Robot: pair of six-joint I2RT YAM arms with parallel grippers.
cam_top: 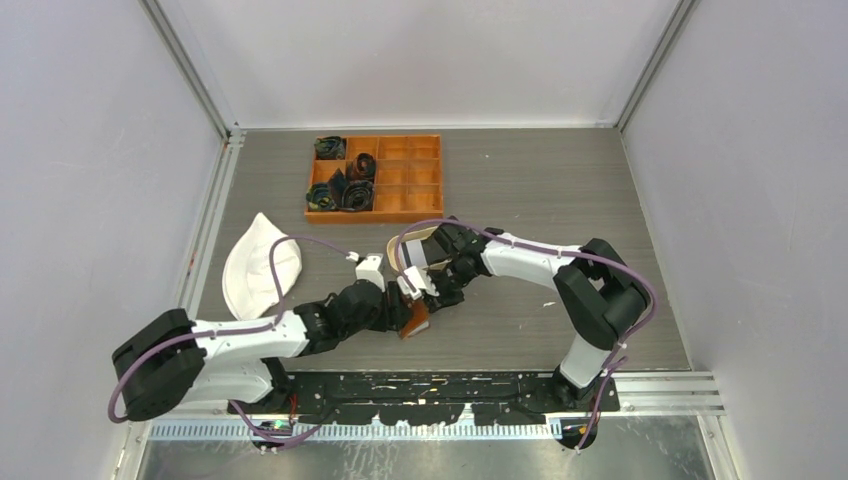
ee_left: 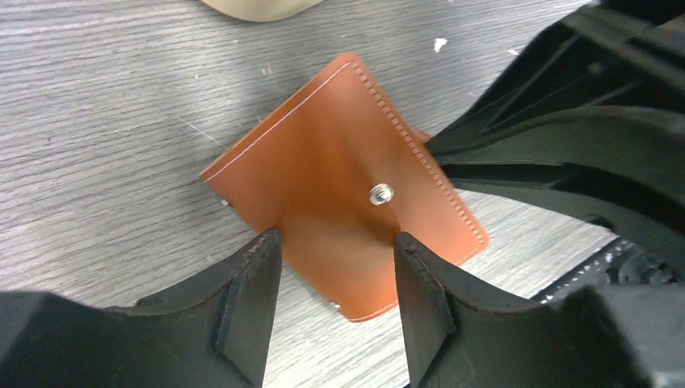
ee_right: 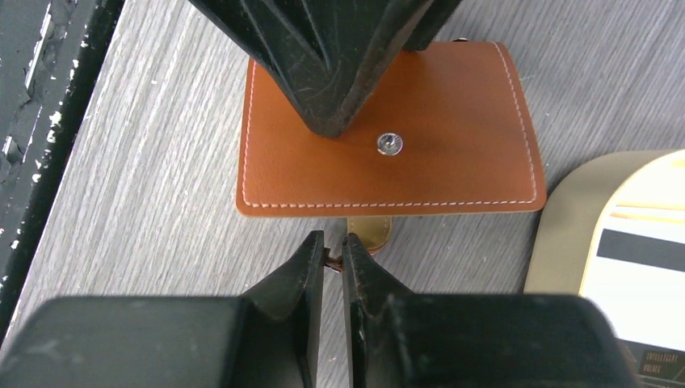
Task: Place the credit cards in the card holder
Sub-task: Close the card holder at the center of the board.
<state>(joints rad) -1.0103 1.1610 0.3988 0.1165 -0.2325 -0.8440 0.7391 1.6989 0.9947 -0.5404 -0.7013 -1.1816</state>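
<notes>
The step in hand was, by the look of it, opening the wallet (ee_right: pixel 452 105): no card had gone in yet, and it was shut and tilted up from the table, just beyond the tips of the right gripper (ee_right: pixel 334 242). That gripper's jaws stood almost together, nipped on the small snap tab (ee_right: pixel 370 233) that stuck out from under the wallet's near edge. A thin sliver of the tab showed in the narrow slit between them.

The left gripper (ee_left: pixel 338 241) came at the wallet from the far side of the right jaws. Its jaws stood well apart, with one corner of the wallet running in between and under them and the fingertips down on the leather. It seemed to be pinning the wallet rather than squeezing it, though the contact could not be made out for certain.

The next move probably called for the right jaws to keep their hold and lift or draw the tab back while the left ones held the body down, so that the flap would swing open and bare the slots.

The wallet was smooth tan leather with pale stitching along its edges and a small silver stud (ee_right: pixel 388 143) near the middle, dimpled slightly around it. To the right of the right jaws, a white card (ee_right: pixel 646 283) with a dark stripe lay in a beige tray (ee_right: pixel 561 234).
</notes>
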